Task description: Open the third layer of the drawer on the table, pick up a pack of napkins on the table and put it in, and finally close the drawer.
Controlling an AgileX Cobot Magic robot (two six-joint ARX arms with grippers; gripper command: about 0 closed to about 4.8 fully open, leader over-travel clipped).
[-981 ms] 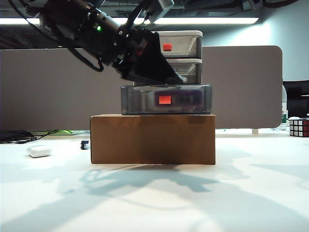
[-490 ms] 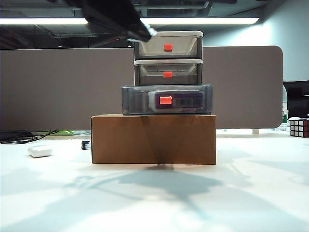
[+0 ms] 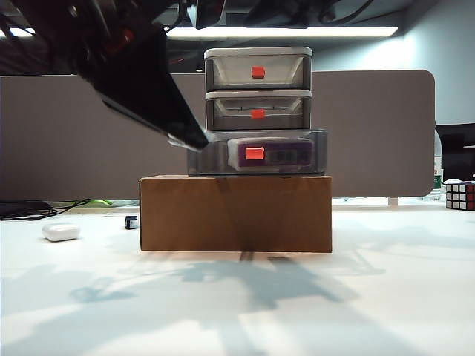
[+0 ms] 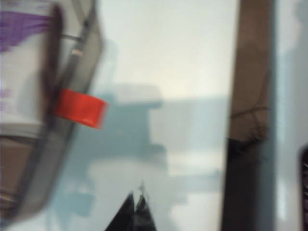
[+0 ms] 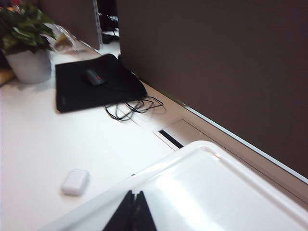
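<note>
White smooth table (image 3: 386, 297) bearing brown cardboard box (image 3: 235, 213); smoky three-tier plastic drawer (image 3: 257, 111) atop; lowest third layer (image 3: 215, 157) pulled out, purple-white pack of napkins (image 3: 271, 154) inside; left gripper (image 4: 135, 198) pinched closed, empty, above table before red handle (image 4: 79, 108); right gripper (image 5: 134, 195) closed, empty, over drawer's white top.

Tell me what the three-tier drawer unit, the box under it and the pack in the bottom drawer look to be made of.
Drawer unit: apparently smoky translucent plastic in a white frame, glossy; contents show through, handles opaque red.
Box: looks like brown cardboard, matte.
Pack of napkins: purple and white, probably soft printed film wrap; blur leaves that open.
Left gripper beside the bottom drawer, shut; right gripper above the unit, shut.
</note>
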